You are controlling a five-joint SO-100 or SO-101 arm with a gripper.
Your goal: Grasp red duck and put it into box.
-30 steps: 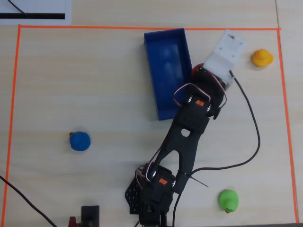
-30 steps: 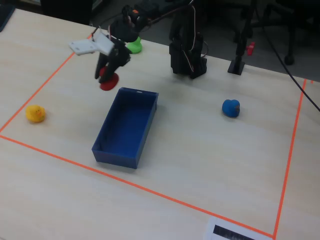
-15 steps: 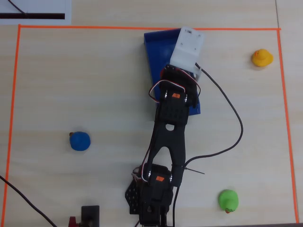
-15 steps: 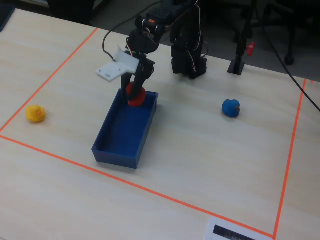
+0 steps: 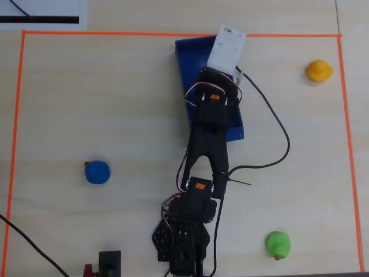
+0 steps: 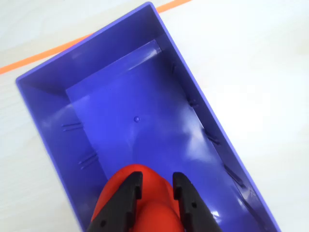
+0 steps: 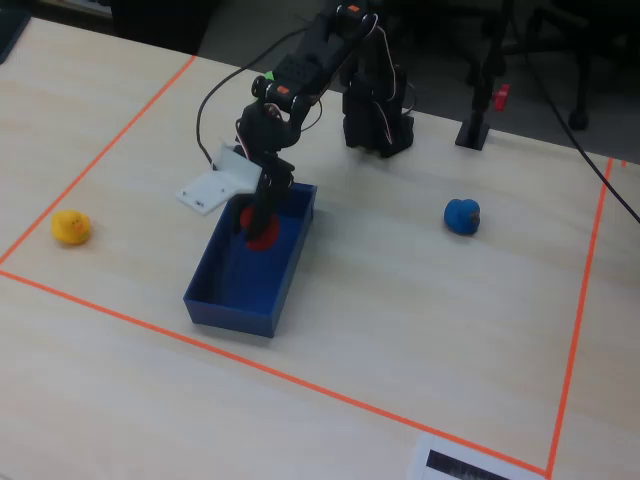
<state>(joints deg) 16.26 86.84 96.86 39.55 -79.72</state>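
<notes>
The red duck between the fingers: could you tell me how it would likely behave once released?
The red duck looks glossy, so it is probably slippery against the fingers. Its rounded body may wobble or roll slightly on the box floor, though the walls should contain it.

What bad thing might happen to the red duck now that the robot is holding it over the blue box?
The small glossy red toy duck sits pinched in the black two-finger gripper over about the middle of the long deep-blue open box. If released here it will probably land inside, but it might bounce or roll against the nearby wall. The lowered fingers could also bump that low wall and shove the box.
</notes>
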